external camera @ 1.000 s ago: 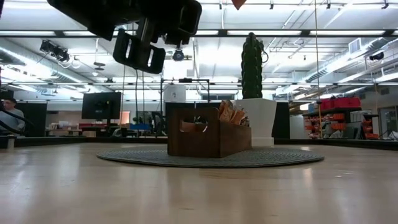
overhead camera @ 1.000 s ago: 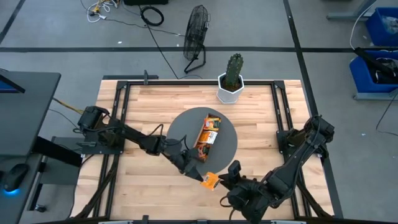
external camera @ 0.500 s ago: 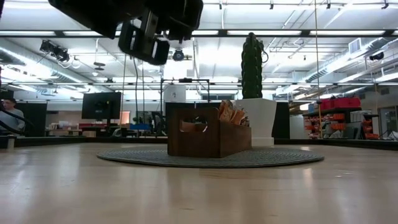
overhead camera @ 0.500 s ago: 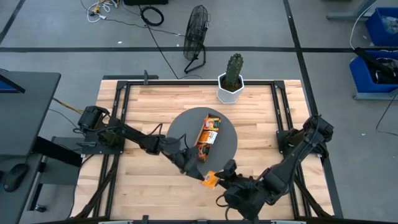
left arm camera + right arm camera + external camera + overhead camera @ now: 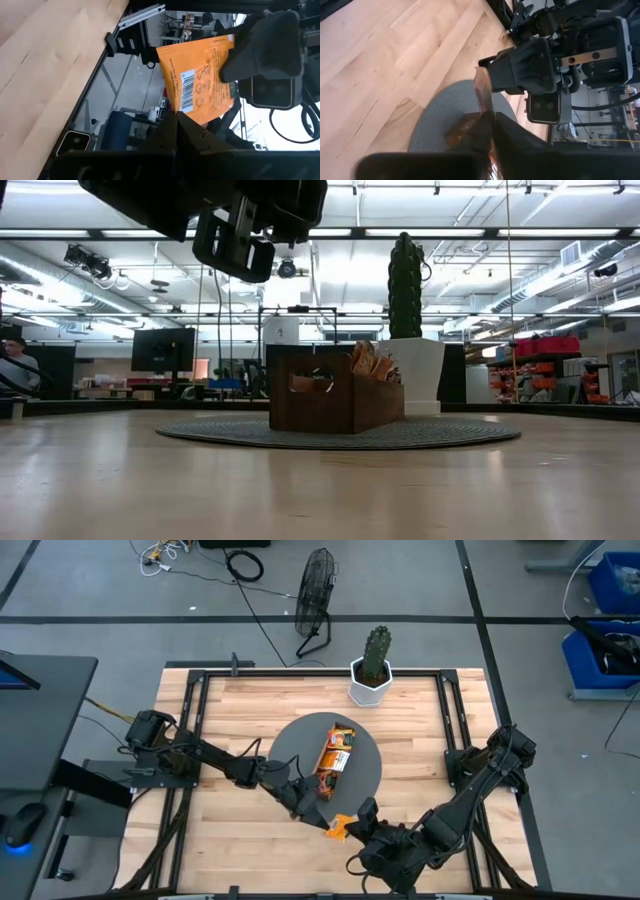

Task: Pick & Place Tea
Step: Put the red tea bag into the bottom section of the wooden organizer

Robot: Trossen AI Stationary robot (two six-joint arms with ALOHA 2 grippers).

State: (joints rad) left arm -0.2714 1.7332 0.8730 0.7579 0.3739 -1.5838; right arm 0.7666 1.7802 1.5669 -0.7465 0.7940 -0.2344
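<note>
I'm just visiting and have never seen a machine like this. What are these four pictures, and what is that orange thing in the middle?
Two dark robot arms work at a wooden table. One picture looks straight down, one looks level across the tabletop, and two come from cameras on the arms' wrists. On a round grey mat stands a wooden tray of tea sachets, with a potted cactus behind. The orange thing is one tea sachet, held in the air by both: the left hand and the right hand each pinch it, as in a handover.

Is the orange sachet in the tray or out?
Out: the orange sachet is in the air, pinched by left gripper and right gripper.
</note>
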